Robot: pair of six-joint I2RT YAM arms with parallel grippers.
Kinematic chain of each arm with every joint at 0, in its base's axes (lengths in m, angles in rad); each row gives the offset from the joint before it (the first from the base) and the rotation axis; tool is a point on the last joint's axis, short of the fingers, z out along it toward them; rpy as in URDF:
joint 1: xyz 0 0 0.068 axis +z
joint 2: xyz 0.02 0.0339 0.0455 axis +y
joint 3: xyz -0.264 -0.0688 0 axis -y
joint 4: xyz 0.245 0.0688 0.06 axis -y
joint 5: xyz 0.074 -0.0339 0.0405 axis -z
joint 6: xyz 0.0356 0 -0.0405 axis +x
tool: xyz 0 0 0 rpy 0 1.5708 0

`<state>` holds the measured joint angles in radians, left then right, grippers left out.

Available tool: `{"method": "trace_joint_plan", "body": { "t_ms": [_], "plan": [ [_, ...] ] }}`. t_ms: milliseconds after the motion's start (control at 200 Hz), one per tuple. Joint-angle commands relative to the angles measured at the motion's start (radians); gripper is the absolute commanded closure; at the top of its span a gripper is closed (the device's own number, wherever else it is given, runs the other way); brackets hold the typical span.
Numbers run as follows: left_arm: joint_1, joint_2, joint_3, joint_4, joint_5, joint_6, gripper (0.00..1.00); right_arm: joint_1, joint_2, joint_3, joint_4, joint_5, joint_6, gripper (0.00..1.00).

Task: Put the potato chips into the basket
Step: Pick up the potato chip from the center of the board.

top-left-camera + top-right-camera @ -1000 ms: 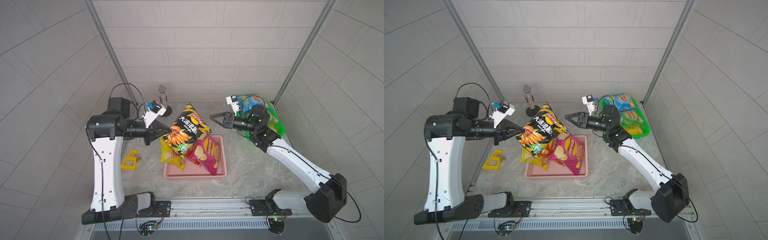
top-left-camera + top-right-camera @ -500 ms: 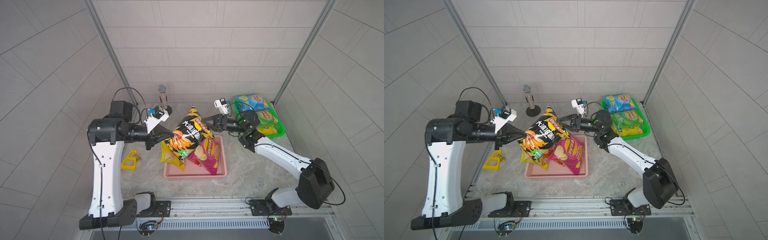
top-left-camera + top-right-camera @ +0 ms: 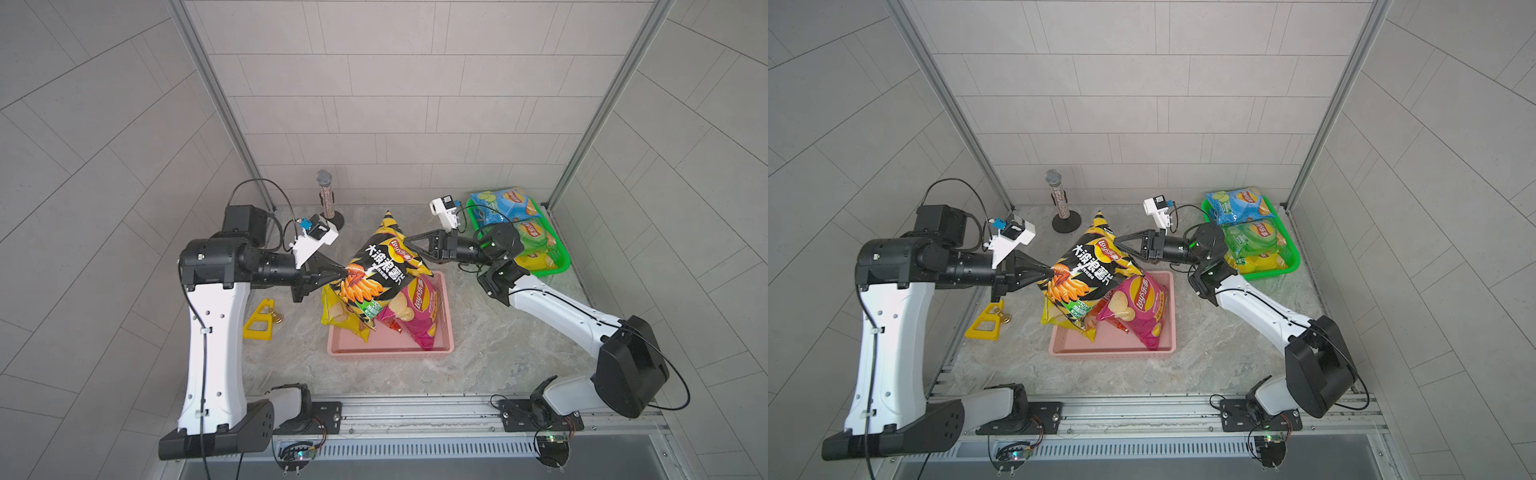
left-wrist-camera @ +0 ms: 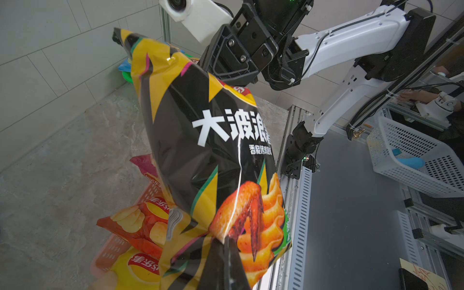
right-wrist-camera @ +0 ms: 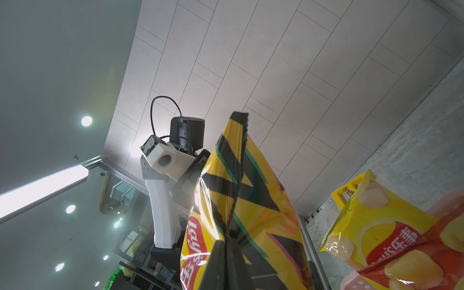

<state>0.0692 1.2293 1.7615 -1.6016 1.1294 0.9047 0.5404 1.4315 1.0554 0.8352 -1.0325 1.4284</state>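
A large black-and-yellow Lay's bag of potato chips (image 3: 376,266) (image 3: 1088,266) hangs tilted above the left half of the pink basket (image 3: 386,353) (image 3: 1113,353). My left gripper (image 3: 344,272) (image 4: 227,241) is shut on the bag's left edge. My right gripper (image 3: 407,240) (image 5: 224,241) is shut on its upper right edge by the logo. In the basket lie a magenta bag (image 3: 419,303), a yellow bag (image 3: 336,311) and a red bag (image 4: 140,223), partly hidden under the black one.
A green tray (image 3: 559,257) at the back right holds a blue bag (image 3: 505,203), a green bag (image 3: 534,237) and a yellow bag (image 3: 534,262). A glittery microphone (image 3: 326,195) stands at the back. A yellow triangular piece (image 3: 262,320) lies at the left.
My right gripper swung left from beside the green tray to the black bag and shut on its edge. The left gripper kept its hold and shifted slightly.
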Motion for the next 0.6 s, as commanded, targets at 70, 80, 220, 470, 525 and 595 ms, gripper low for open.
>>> {"method": "trace_joint_plan", "body": {
  "t_ms": [70,80,220,470,525,595],
  "plan": [
    [-0.006,-0.031,-0.054,-0.051,-0.021,-0.034,1.00,-0.001,-0.060,0.050,-0.138,-0.019,-0.137,1.00],
    [-0.006,-0.032,-0.057,-0.049,-0.022,-0.036,1.00,-0.001,-0.062,0.054,-0.157,-0.017,-0.150,1.00],
    [-0.006,-0.040,-0.085,0.025,-0.059,-0.136,0.80,0.001,-0.106,0.136,-0.487,0.010,-0.390,1.00],
    [-0.004,-0.020,0.020,0.181,-0.231,-0.453,0.16,0.049,-0.119,0.289,-0.814,-0.016,-0.675,1.00],
    [-0.004,-0.006,0.056,0.190,-0.275,-0.504,0.13,0.068,-0.107,0.319,-0.845,-0.037,-0.695,1.00],
    [0.001,0.007,0.086,0.216,-0.345,-0.575,0.09,0.092,-0.100,0.367,-0.941,-0.038,-0.770,1.00]
  ]
}}
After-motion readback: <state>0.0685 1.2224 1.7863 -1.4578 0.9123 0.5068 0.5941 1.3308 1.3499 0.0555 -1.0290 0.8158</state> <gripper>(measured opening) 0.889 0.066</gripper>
